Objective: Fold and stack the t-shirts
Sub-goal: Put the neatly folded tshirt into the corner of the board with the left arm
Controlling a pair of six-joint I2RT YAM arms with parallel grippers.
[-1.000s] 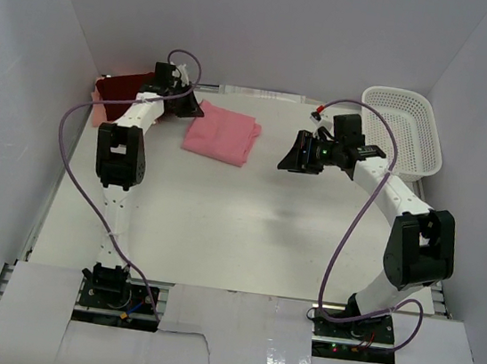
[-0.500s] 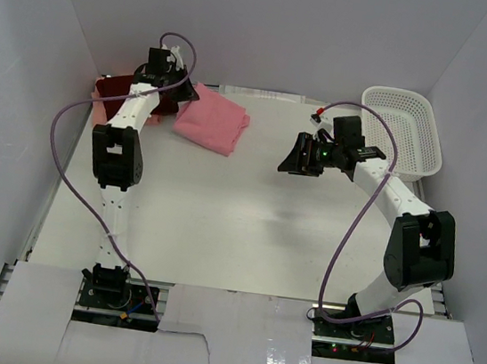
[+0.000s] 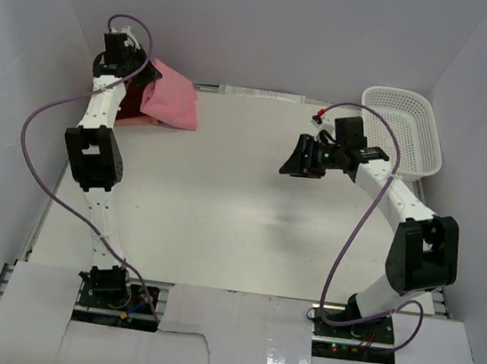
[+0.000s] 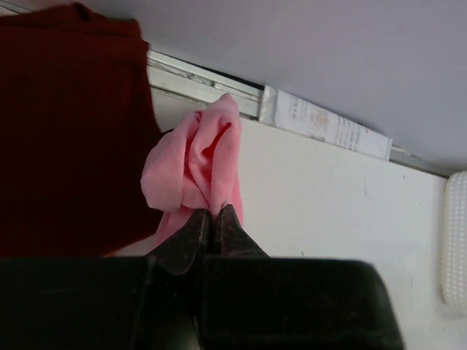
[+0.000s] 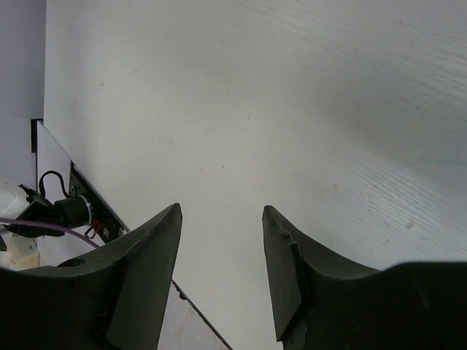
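The left arm is stretched up into the far left corner, and the left gripper [image 3: 139, 77] is raised above the table [image 3: 238, 226], close to the far wall and the left wall. Its jaws are pressed together on a bunched fold of the salmon-pink t-shirt [image 3: 173, 103], which hangs down from them. I cannot tell if its lower edge touches the table. The dark maroon-red t-shirt [image 4: 73, 131] lies just to the left of it, in the same corner.

The right arm is bent at the elbow. The right gripper [image 5: 219, 219] points to the left over the right half of the table, its jaws about half apart and holding nothing.

A white printed strip [image 4: 321, 124] lies at the foot of the far wall; its writing is too blurred to read.

Between the two grippers there is a wide bare stretch of table. The white mesh basket [image 3: 403, 96] stands in the far right corner, beside the right arm.
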